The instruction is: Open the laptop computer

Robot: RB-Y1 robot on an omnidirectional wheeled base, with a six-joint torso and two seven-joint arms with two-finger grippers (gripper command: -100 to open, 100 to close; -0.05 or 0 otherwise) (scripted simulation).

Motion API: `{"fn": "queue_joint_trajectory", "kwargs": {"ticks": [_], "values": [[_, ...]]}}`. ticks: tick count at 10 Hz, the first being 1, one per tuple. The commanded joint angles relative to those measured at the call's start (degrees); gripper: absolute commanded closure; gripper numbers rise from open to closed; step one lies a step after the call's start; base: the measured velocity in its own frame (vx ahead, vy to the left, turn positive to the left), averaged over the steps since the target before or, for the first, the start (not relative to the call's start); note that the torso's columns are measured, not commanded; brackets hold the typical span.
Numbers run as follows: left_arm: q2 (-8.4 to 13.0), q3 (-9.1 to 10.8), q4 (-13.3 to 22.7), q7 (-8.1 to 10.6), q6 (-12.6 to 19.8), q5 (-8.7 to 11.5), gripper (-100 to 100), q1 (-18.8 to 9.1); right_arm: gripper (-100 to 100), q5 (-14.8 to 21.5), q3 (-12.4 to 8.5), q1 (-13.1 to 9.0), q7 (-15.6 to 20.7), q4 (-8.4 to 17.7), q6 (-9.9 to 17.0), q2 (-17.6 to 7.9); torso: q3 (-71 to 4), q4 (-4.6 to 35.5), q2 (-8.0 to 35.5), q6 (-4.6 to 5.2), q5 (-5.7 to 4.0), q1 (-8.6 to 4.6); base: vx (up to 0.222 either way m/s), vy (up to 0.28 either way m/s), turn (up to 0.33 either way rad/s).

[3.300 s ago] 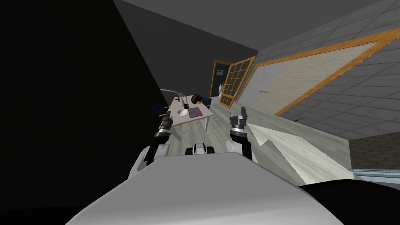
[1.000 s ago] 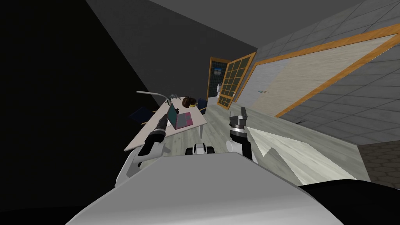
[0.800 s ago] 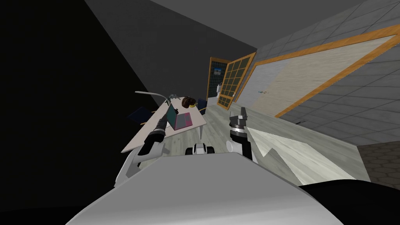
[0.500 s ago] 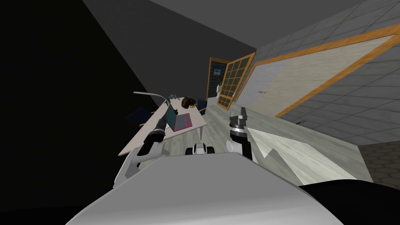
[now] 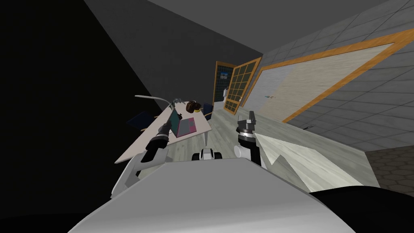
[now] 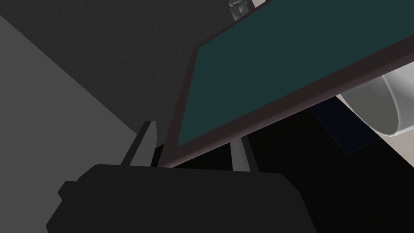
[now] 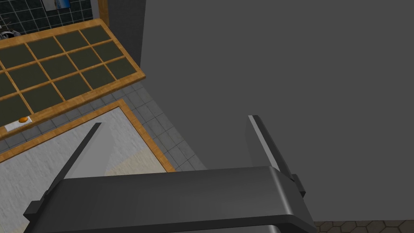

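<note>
1. An open laptop (image 5: 182, 124) with a teal screen, a dark maroon frame and a pink-grey base was seen at the near edge of a long, pale rectangular worktop (image 5: 135, 149). In the left wrist view its raised lid (image 6: 291, 52) was cut off at the far side.
2. The left gripper (image 5: 165, 128) was found at the lid's near corner. Its fingers (image 6: 146, 141) stood closer together than the right's, clenched on that corner as far as could be judged, and the tip of one was covered by the frame.
3. A white, rounded, hollow object (image 6: 376, 105) was half hidden behind the lid and could not be identified.
4. A brown rounded object (image 5: 192, 106) at the worktop's far end was too small to make out. A thin, curved white lamp arm (image 5: 151, 97) was arched beside it.
5. One dark blue chair (image 5: 139, 120) at the left side and another (image 5: 208, 108) at the far end were partly covered by the worktop.
6. The worktop's near part, to the left of the laptop, was crossed by the left forearm.
7. The right gripper (image 5: 249, 117) was held well apart from the worktop, its fingers (image 7: 267, 141) spread wide, released, grasping nothing.
8. A wooden lattice door (image 5: 239, 87) was seen beyond the worktop, and a black area (image 5: 48, 101) to the left.
</note>
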Motion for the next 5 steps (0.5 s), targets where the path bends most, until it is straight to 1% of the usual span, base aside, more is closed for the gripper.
{"fn": "queue_joint_trajectory", "kwargs": {"ticks": [1, 2, 3, 4, 5], "values": [[2.8, -0.03, 1.2, -3.53, -0.3, -2.9, 100, 1.1, 0, 0.0, 0.0, 0.0, 0.0, 0.0, 0.0, 0.0, -0.1, 0.0, -0.1, 0.07, 0.02, 0.12, 0.024, -0.153, -0.049], [3.5, 0.08, 1.3, -4.35, -0.4, -3.7, 100, 1.4, 0, 0.0, 0.0, 0.0, 0.0, 0.0, 0.0, 0.0, -0.1, 0.0, -0.1, 0.04, 0.05, 0.18, 0.013, -0.150, -0.046], [3.1, 0.49, 1.0, -3.67, -0.3, -3.2, 100, 1.2, 0, 0.0, 0.0, 0.0, 0.0, 0.0, 0.0, 0.0, 0.0, 0.1, 0.1, -0.04, 0.04, 0.26, 0.003, -0.066, -0.003], [4.1, 0.79, 4.0, -5.55, -1.9, -5.3, 100, 0.7, 0, 0.0, 0.0, 0.0, 0.0, 0.0, 0.0, 0.0, 0.1, 0.3, 0.3, -0.24, 0.02, 0.64, 0.006, -0.099, -0.029], [4.6, 0.95, 5.4, -6.34, -2.8, -6.4, 100, 0.4, 0, 0.0, 0.0, 0.0, 0.0, 0.0, 0.0, 0.0, 0.2, 0.3, 0.4, -0.37, 0.12, 0.72, 0.020, -0.139, -0.013]]}}
